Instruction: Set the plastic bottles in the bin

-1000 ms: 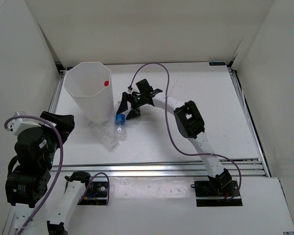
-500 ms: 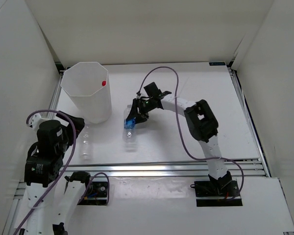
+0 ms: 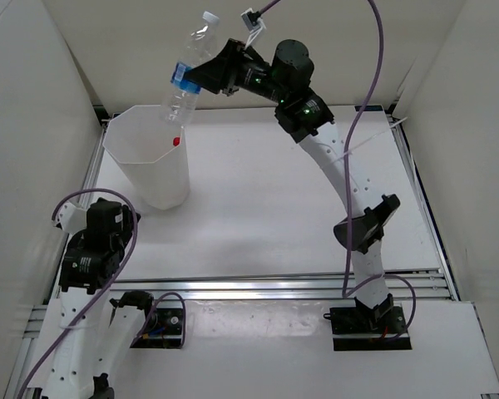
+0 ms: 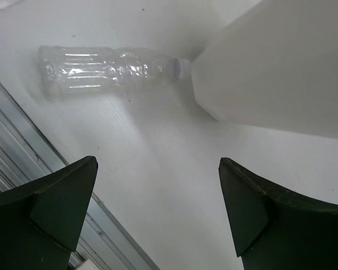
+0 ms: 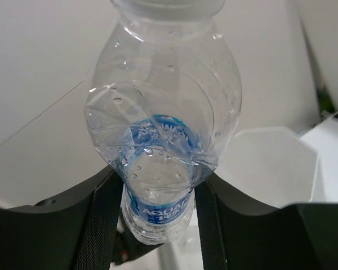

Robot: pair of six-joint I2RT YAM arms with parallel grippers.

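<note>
Right gripper (image 3: 195, 77): closed on the blue-label bottle (image 3: 185, 76), with one finger (image 5: 101, 225) pressed to each side of the label.
Blue-label bottle: held high in the air, tilted, its cap end uppermost and its base pointed down over the far rim of the bin (image 3: 150, 179). It is not touching the bin.
Bin: stood upright on the worktop (image 3: 274, 216) at the far left, its mouth open upward. A red cap (image 3: 176, 141) is seen inside, against the right inner wall; the rest of that item cannot be made out.
Left gripper (image 4: 158, 163): open, nothing between its fingers, held low over the worktop near the bin's base.
Unlabelled bottle (image 4: 101, 70): laid on its side on the worktop beyond the left gripper, its cap end right at the bin's lower edge.
</note>
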